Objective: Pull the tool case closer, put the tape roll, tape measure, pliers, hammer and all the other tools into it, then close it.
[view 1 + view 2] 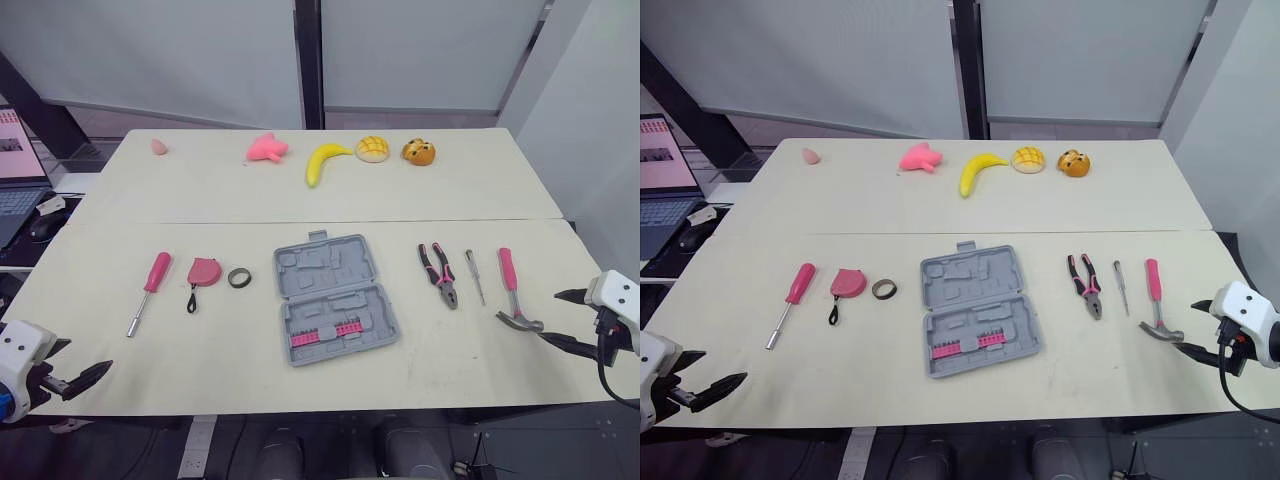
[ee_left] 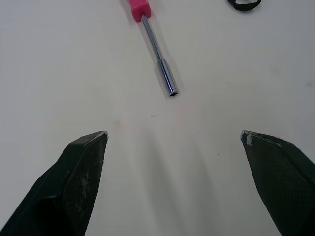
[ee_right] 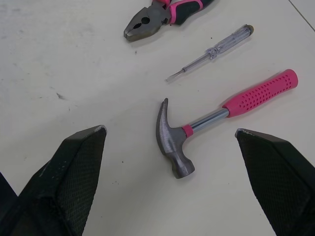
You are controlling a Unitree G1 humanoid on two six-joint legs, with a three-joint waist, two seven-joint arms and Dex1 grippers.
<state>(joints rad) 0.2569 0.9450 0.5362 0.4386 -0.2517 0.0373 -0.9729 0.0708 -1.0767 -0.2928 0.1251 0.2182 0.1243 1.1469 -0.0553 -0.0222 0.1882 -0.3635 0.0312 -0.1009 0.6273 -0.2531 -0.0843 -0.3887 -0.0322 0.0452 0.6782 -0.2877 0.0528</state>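
Though open flat at the middle of the cream table [image 1: 200, 350], holds none of the loose tools: grey tool case [image 1: 333, 297], with a row of pink bits [image 1: 335, 331] racked in its nearer half. Ranged to its left, nearest first: black tape roll [image 1: 239, 278], pink tape measure [image 1: 203, 272] with black wrist loop, pink-handled nut driver [image 1: 149, 290]. Ranged to its right: pink-and-black pliers [image 1: 438, 274], clear-handled screwdriver [image 1: 474, 276], pink-handled claw hammer [image 1: 514, 294]. Left gripper [image 2: 173, 135] at the near left corner, fingers spread wide and grasping nothing, just short of the nut driver's socket tip. Right gripper [image 3: 170, 129] at the near right edge, likewise spread and empty, with the hammer's head just ahead of the fingertips and untouched. Along the far side of the table: small pink object [image 1: 158, 147], pink toy [image 1: 267, 149], banana [image 1: 322, 161], yellow bun [image 1: 372, 148], brown pastry [image 1: 419, 152]. Off the left edge: laptop [image 1: 15, 170].
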